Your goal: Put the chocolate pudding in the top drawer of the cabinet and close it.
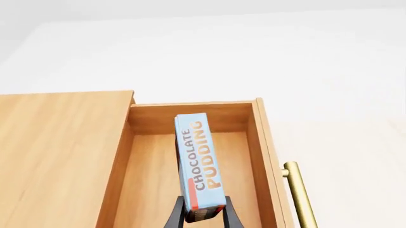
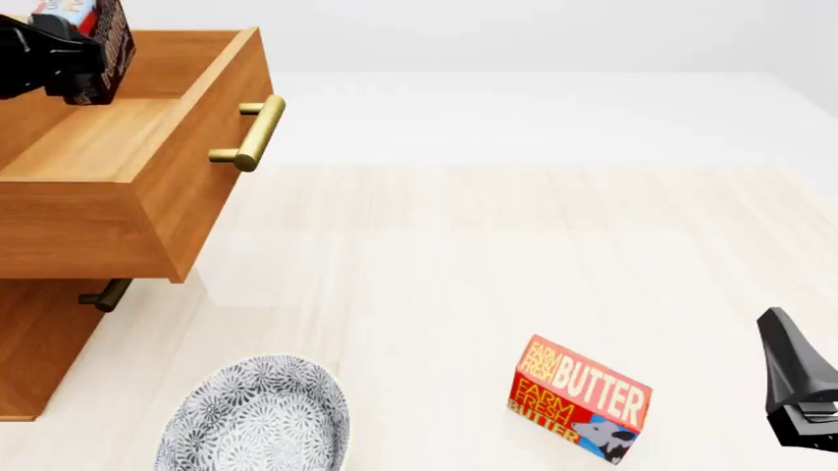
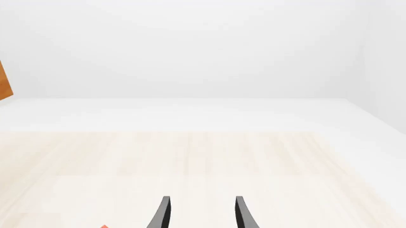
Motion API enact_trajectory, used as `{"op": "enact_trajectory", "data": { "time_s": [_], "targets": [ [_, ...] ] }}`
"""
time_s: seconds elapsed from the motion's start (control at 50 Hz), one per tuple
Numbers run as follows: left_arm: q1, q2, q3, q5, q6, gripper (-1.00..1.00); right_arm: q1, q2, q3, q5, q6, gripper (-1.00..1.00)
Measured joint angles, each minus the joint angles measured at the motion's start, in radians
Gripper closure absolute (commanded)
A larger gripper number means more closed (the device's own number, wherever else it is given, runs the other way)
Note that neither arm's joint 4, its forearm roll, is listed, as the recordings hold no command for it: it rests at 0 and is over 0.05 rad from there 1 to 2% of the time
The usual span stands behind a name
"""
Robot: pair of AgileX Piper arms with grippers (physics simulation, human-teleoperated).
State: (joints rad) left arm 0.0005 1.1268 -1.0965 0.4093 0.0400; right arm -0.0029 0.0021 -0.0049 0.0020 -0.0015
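Observation:
The chocolate pudding (image 1: 199, 164), a thin light-blue box with a dark brown end, is held in my left gripper (image 1: 204, 216), which is shut on its near end. It hangs over the open top drawer (image 1: 152, 180) of the cabinet (image 1: 57, 152). In the front view the pudding (image 2: 94, 29) and left gripper (image 2: 59, 59) are at the top left, above the pulled-out drawer (image 2: 131, 196) with its brass handle (image 2: 251, 132). My right gripper (image 3: 199, 213) is open and empty, low at the front right (image 2: 799, 392).
A red-orange BUTTER box (image 2: 579, 400) lies on the table at the front, right of centre. A grey patterned plate (image 2: 255, 417) sits at the front left. The lower drawer's brass handle (image 2: 105, 294) shows under the open drawer.

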Motion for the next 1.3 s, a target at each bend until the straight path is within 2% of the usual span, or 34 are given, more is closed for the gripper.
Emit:
{"op": "enact_trajectory", "data": {
  "time_s": [0.54, 1.3],
  "targets": [
    [0.005, 0.112, -0.013, -0.082, -0.03, 1.0, 0.0, 0.0, 0.0, 0.0, 0.0, -1.0],
    [0.062, 0.183, 0.062, -0.2, -0.061, 1.0, 0.0, 0.0, 0.0, 0.0, 0.0, -1.0]
  ]
}}
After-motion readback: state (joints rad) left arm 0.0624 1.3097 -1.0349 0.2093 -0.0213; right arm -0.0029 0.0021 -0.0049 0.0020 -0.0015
